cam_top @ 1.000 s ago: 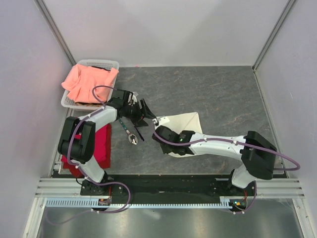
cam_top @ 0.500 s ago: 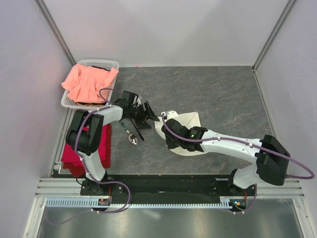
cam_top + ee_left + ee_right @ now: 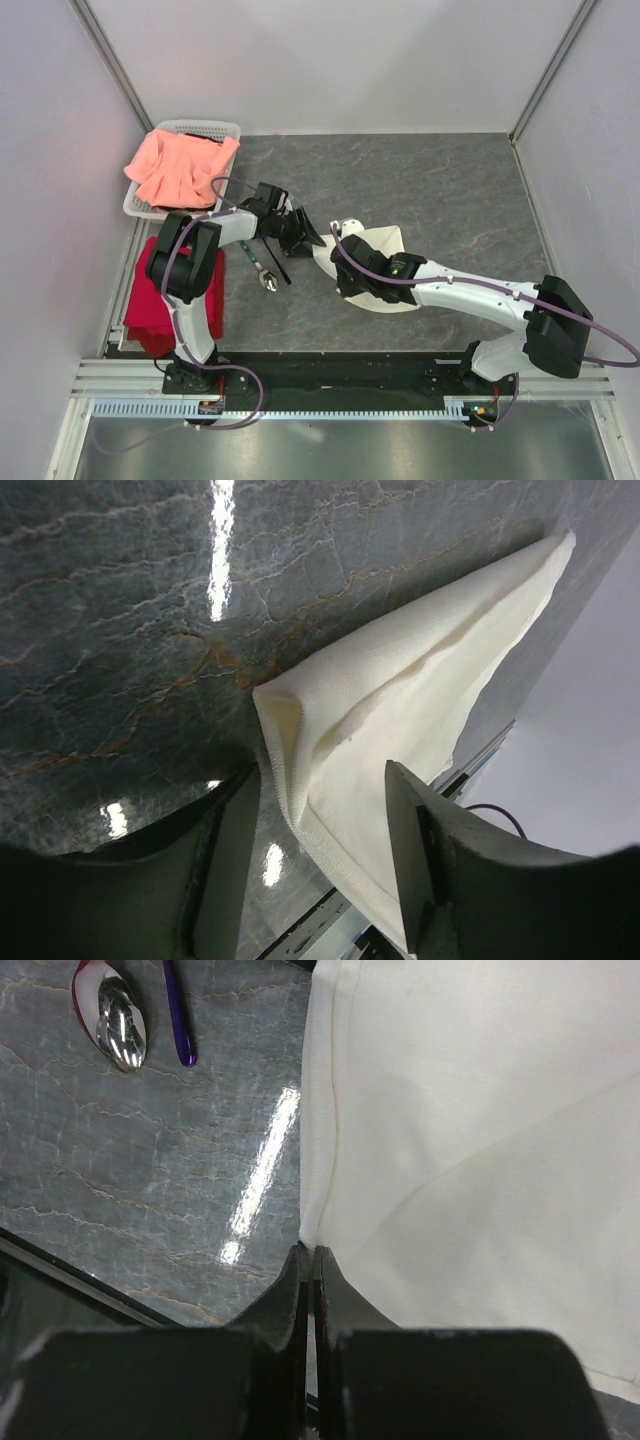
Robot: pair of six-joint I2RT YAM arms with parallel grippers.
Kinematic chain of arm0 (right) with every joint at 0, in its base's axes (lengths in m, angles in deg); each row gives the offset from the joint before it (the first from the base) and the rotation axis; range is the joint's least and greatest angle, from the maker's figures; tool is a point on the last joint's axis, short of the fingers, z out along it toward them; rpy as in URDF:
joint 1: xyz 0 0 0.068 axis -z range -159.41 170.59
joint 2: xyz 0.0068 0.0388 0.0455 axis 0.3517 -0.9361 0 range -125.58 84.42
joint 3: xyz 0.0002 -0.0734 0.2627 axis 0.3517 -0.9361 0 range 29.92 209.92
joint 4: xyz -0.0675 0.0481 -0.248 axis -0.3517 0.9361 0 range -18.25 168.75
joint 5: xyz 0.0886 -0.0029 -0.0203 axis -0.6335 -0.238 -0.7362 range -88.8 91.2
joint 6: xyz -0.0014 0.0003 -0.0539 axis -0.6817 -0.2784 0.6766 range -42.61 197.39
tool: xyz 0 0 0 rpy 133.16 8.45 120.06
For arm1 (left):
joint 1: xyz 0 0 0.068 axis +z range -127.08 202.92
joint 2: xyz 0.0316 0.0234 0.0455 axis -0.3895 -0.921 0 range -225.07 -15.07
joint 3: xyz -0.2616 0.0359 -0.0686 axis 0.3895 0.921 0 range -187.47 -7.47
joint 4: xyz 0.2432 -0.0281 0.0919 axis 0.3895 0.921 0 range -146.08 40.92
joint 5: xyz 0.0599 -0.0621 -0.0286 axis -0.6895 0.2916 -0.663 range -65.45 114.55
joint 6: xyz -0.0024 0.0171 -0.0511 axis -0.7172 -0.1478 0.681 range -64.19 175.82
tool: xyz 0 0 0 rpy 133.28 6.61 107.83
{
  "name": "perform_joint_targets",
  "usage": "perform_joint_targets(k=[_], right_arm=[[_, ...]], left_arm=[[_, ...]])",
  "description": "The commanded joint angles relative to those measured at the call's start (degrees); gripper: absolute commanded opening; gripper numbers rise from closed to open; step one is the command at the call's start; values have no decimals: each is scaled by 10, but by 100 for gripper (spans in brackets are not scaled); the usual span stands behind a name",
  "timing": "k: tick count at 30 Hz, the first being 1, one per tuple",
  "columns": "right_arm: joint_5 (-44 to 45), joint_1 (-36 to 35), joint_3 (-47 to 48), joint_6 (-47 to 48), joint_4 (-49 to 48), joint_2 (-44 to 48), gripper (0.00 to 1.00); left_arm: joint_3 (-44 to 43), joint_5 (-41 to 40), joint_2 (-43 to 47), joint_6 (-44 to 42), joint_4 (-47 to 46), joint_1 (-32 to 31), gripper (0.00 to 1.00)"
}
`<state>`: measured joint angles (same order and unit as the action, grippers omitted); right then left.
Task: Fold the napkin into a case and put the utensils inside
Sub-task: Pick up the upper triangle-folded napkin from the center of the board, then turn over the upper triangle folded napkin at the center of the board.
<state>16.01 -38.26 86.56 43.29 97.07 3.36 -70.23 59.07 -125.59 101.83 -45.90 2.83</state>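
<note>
Left wrist view: the thin cream-white cloth napkin (image 3: 400,710), part-folded on the grey bench (image 3: 120,630), has one corner between open jaws of the left pincer (image 3: 322,780); the closed right pincer (image 3: 308,1255) touches its edge. Folding step; next, likely nip that corner.

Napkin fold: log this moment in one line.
left claw open, straddling napkin corner | right claw shut at napkin edge | utensils on table, outside napkin

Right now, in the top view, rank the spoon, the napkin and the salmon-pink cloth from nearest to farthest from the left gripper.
1. napkin: its corner lies between the open jaws of the left gripper.
2. spoon: just on the near side of that gripper, slightly left.
3. salmon-pink cloth: draped over the basket in the far left corner.
</note>
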Motion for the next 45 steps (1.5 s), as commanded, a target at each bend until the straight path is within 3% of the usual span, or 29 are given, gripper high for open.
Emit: perform_joint_targets(k=[1, 13, 16, 17, 18, 24, 29, 34, 39, 43, 45], right_arm=[[-3, 8, 4, 5, -7, 26, 0], [-16, 15, -1, 10, -12, 30, 0], [-28, 15, -7, 8, -16, 30, 0], [-33, 15, -8, 8, -15, 34, 0], [-36, 15, -11, 9, -14, 37, 0], [-85, 10, -14, 38, -19, 53, 0], [-112, -28, 7, 33, -66, 16, 0], [-165, -71, 105, 28, -101, -44, 0], [-267, -76, 177, -9, -190, -64, 0], [-309, -75, 151, -46, -249, -54, 0], [-310, -67, 91, -61, -300, -35, 0]], left_arm=[[-19, -12, -9, 18, -16, -1, 56], [-53, -14, -39, 17, -16, -1, 35], [-60, -16, -37, 14, -14, -1, 15], [-65, -19, -35, 9, -4, 0, 3], [-67, -24, -31, 8, -2, 1, 2], [-72, -12, 25, -1, 22, 19, 2], [-52, -12, 123, -13, 36, 60, 2], [-61, -2, 209, -24, 73, 123, 2], [-131, -86, 305, -78, 149, 146, 2], [-162, -127, 329, -79, 153, 138, 2], [-170, -140, 315, -78, 151, 113, 2]])
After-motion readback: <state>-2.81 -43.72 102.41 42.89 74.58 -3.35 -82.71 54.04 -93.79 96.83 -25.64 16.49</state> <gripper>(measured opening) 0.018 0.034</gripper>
